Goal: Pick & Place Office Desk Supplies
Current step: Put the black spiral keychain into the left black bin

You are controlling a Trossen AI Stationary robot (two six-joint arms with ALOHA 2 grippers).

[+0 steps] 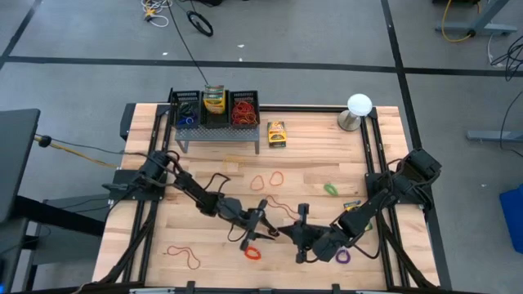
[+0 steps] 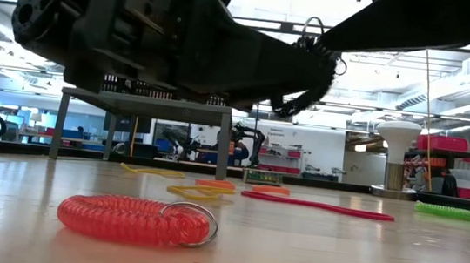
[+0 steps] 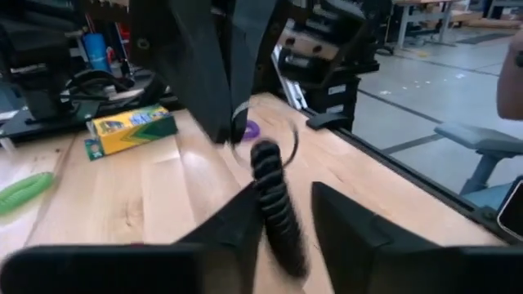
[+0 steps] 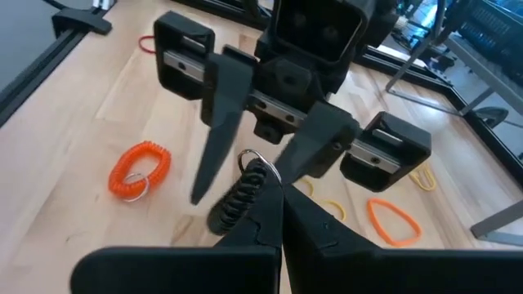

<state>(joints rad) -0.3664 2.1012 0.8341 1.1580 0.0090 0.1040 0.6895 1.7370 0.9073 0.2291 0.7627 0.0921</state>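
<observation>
- We see a black coiled band [image 4: 239, 198] with a metal ring at one end, held in the air above the front middle of the wooden table [image 1: 310, 167], where the two arms meet.
- The right gripper [image 4: 274, 206] has its fingers pressed together on the band's ring end.
- The left gripper [image 4: 245, 178] faces it, fingers apart, one on each side of the coil.
- We judge this to be a hand-over. To do it well, the left fingers should close squarely on the coil before the right lets go.
- At the back of the table a black mesh organiser [image 1: 214, 121] stands on a grey rack.
- Its left compartment holds blue and dark bands [image 1: 188, 113], the middle a crayon box [image 1: 214, 100], the right red bands [image 1: 243, 111].
</observation>
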